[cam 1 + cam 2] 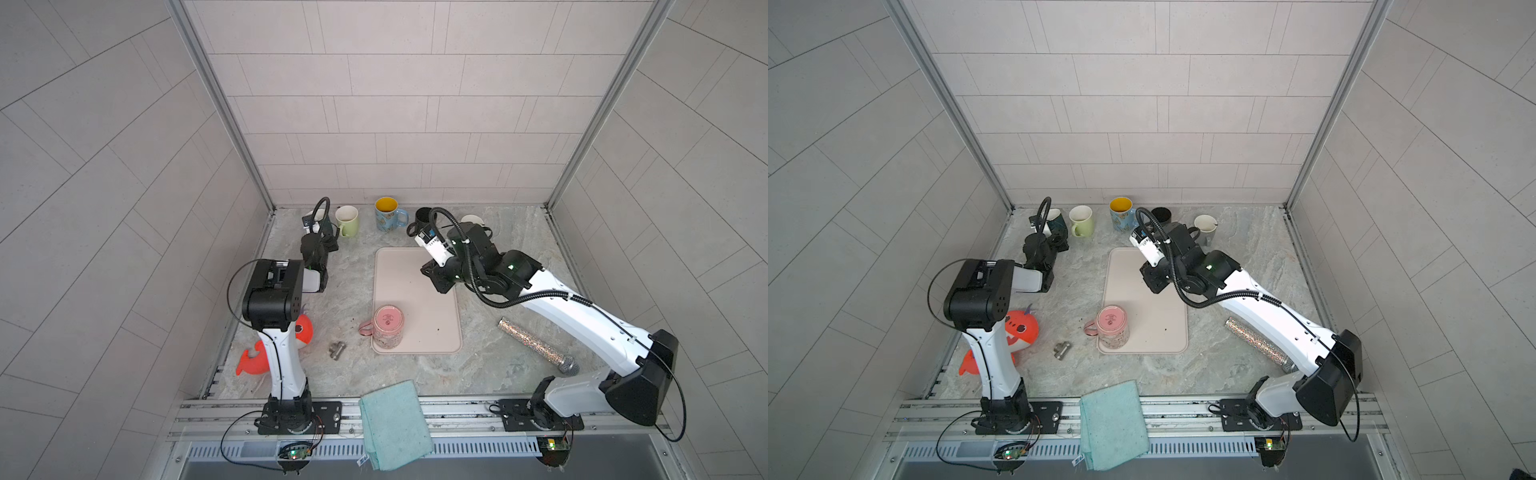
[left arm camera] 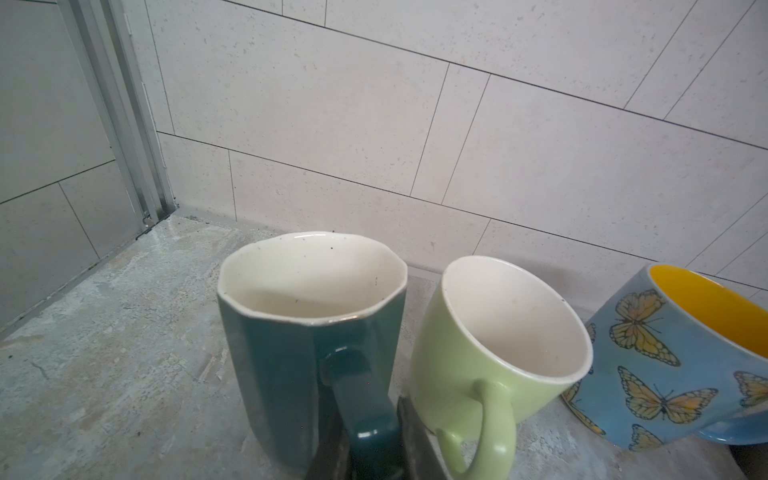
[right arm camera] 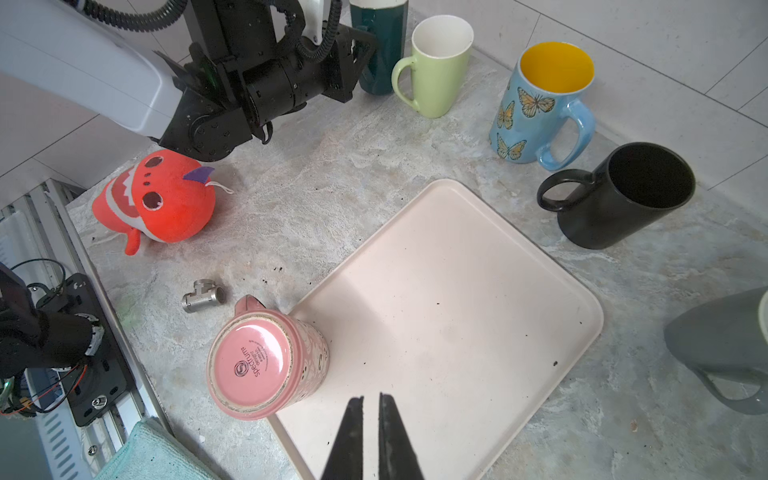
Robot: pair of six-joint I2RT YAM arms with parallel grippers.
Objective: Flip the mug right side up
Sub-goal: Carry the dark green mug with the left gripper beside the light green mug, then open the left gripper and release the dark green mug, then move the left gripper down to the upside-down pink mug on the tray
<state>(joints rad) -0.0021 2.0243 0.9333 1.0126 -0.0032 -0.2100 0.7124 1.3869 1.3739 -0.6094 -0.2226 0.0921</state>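
Right wrist view: the pink mug (image 3: 266,361) stands upside down near the clenched, empty right end effector (image 3: 371,401). In both top views it sits at the tray's (image 1: 419,291) seven o'clock corner. The left end effector (image 2: 372,446) grasps the teal mug (image 2: 270,353) by its handle, at the surface's (image 1: 349,291) eleven o'clock.

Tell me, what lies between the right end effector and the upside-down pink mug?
Only a bare strip of the tray separates the right end effector from the pink mug, as the right wrist view shows.

Grey mug (image 3: 723,345) cut by frame edge, teal mug (image 1: 1061,227) partly hidden
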